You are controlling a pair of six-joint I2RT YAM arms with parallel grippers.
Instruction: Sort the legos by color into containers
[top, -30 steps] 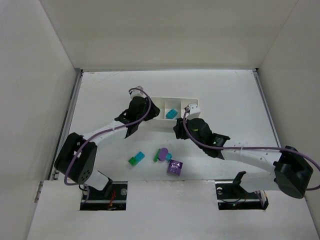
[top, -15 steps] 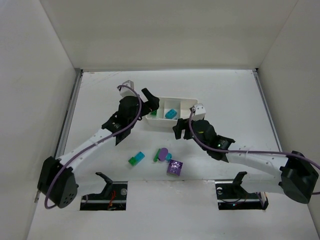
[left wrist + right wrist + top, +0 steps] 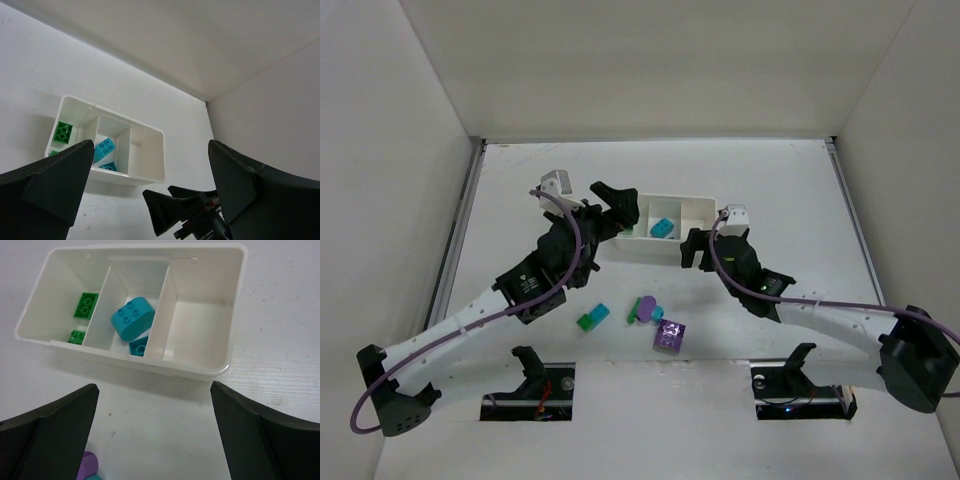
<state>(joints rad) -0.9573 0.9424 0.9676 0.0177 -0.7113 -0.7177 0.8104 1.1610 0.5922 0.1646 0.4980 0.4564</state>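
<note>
At the centre of the top view, we see the white tray (image 3: 698, 214) holding green legos (image 3: 86, 305) in its left compartment and teal legos (image 3: 132, 314) in the middle one. More bricks (image 3: 669, 335) lie loose below it. The left gripper (image 3: 618, 212) and right gripper (image 3: 688, 250) flank it, both spread apart and holding nothing.

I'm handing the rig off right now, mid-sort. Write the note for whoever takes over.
Left gripper: open, empty, by the left end of the tray.
Right gripper: open, empty, by the tray's front right corner.
Done: two green bricks in the left compartment, two teal bricks in the middle compartment. The right compartment is empty.
Left: on the table, a green-and-teal pair, a green, purple and teal group of three and a purple square brick.
</note>
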